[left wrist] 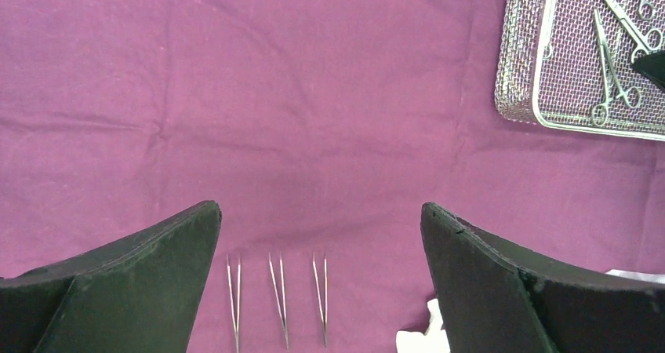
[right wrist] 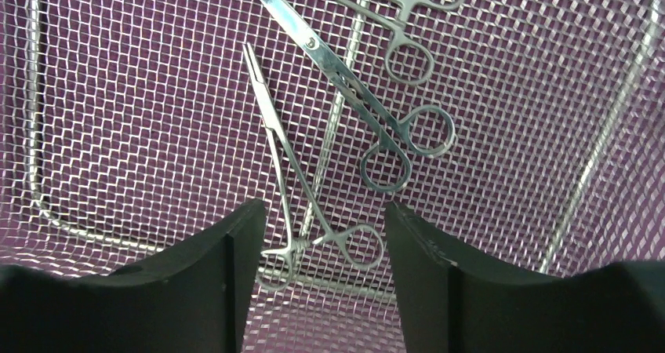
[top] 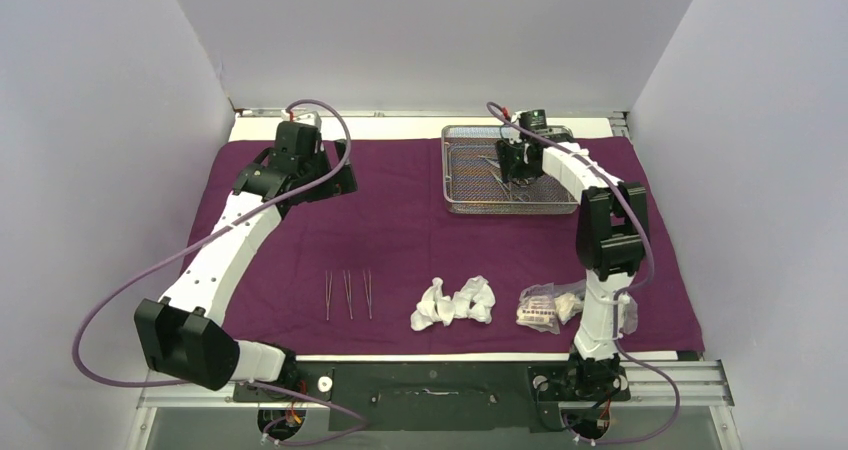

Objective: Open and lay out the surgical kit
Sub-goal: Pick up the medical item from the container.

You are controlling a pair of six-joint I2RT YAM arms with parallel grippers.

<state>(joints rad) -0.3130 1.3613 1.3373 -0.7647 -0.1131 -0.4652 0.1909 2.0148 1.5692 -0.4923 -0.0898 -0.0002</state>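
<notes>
The dark purple cloth (top: pixel 400 230) lies spread flat over the table. At its back right stands the wire-mesh tray (top: pixel 455 206), with steel forceps (right wrist: pixel 276 137) and two more ring-handled instruments (right wrist: pixel 345 78) on its mesh. My right gripper (right wrist: pixel 323 206) is down in the tray, open, its jaws on either side of the nearest forceps' ring handles. Three tweezers (top: pixel 347 295) lie side by side on the cloth at front centre. White gauze wads (top: pixel 455 303) and clear packets (top: pixel 540 308) sit to their right. My left gripper (left wrist: pixel 320 208) hangs wide open and empty above the cloth at back left.
The right arm's lower links stand over the packets at the cloth's front right. White walls close in the left, back and right sides. The tray's raised rim (left wrist: pixel 517 55) shows at the upper right of the left wrist view.
</notes>
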